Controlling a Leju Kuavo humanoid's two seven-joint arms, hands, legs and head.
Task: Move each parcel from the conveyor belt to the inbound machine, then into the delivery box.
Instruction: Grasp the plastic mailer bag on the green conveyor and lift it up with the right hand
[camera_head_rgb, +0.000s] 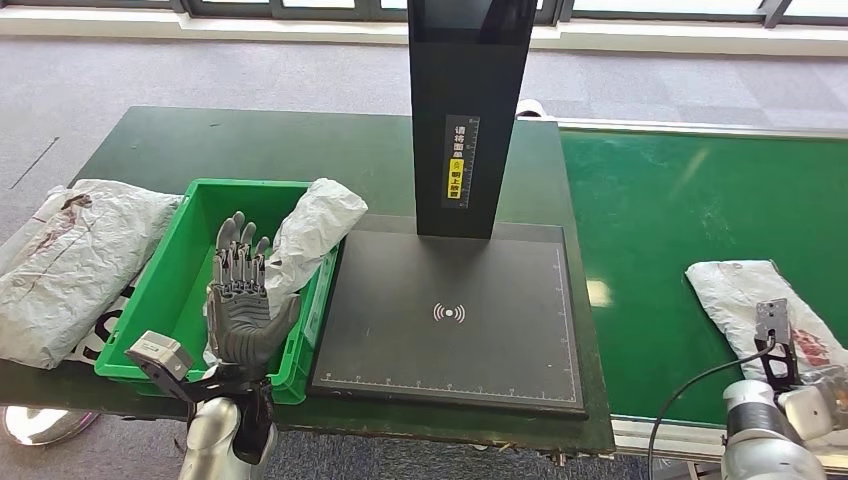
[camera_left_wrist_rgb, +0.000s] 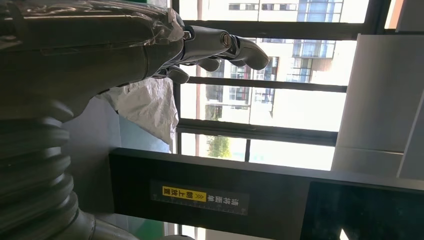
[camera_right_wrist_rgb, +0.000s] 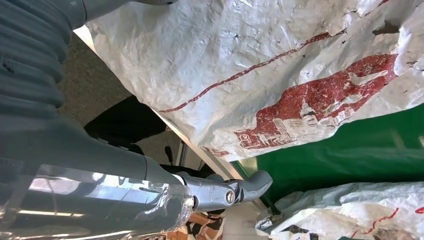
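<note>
Our left hand (camera_head_rgb: 243, 300) hovers open-fingered over the green delivery box (camera_head_rgb: 170, 275), where one parcel (camera_head_rgb: 315, 232) leans on the rim. Rightward, the next parcel (camera_head_rgb: 755, 300) lies on the conveyor belt (camera_head_rgb: 680, 200), nearest our right hand (camera_right_wrist_rgb: 150, 200) (grip unclear).

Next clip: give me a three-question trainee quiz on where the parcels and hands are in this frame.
1. True or false: a parcel lies on the scanner pad.
2. The parcel beside the left hand rests: A) flat on the belt B) against the green bin's rim C) on the floor.
3. Fill in: the right hand is at the parcel lying on the green ____.

Key: 1 false, the pad is bare. 2 B. 3 belt.
</note>
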